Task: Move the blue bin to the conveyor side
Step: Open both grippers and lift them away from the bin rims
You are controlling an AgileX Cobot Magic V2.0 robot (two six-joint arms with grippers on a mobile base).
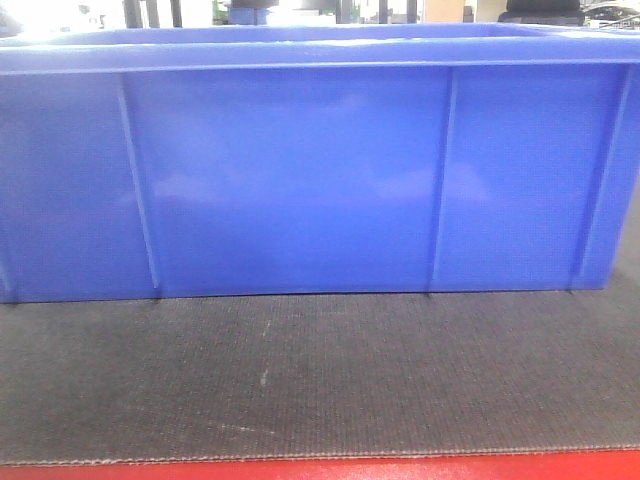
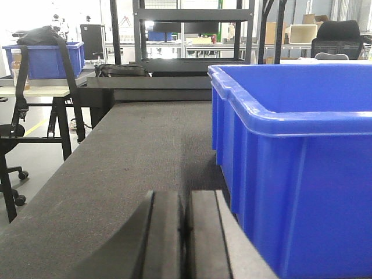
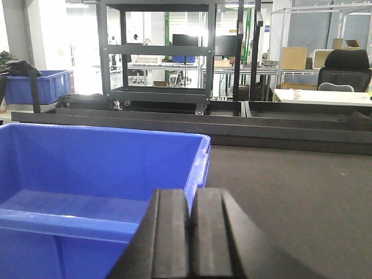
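— Sitting square on the wide dark-grey woven conveyor belt [image 1: 300, 380], the large bright-blue ribbed plastic bin [image 1: 300, 180] looks empty. Where are the hands?

— Left gripper [image 2: 186, 232] is pressed together, with the bin wall just right of its fingers. Right gripper [image 3: 189, 232] is likewise closed, its fingers low against the bin's right end (neither holds anything).

— I'd push evenly from both ends, low down, so it slides without twisting.
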